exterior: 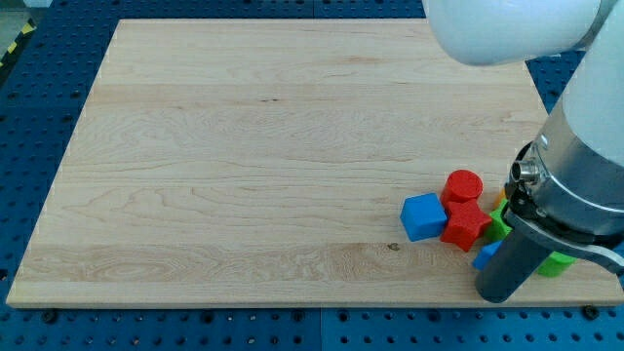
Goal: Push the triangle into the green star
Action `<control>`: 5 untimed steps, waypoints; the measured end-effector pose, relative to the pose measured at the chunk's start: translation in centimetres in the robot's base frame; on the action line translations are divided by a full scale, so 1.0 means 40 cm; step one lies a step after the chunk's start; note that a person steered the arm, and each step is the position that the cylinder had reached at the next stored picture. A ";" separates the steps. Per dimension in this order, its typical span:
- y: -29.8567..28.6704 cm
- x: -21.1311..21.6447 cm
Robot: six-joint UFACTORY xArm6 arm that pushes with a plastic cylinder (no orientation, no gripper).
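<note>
Camera view: the wooden desk (244, 146) carries a tight cluster of blocks near the view's bottom right, and none of them sits in any container. A blue cube (422, 216) lies at the cluster's left, touching a red star (464, 227); a red cylinder (463, 185) stands just above that star. To the right, a green star (499, 223) is partly hidden by the arm, with a sliver of orange (500, 199) above it, shape unclear. A blue piece (486, 254), perhaps the triangle, peeks out just below the green star, close beside it. More green (557, 263) shows at the right. The tool is a plain rod, holding nothing; my tip (499, 295) rests just below the blue piece.
</note>
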State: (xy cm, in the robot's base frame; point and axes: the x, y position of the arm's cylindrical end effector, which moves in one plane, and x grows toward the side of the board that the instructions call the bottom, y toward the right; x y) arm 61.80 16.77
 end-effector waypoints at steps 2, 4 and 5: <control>0.033 0.000; 0.060 0.000; 0.102 -0.009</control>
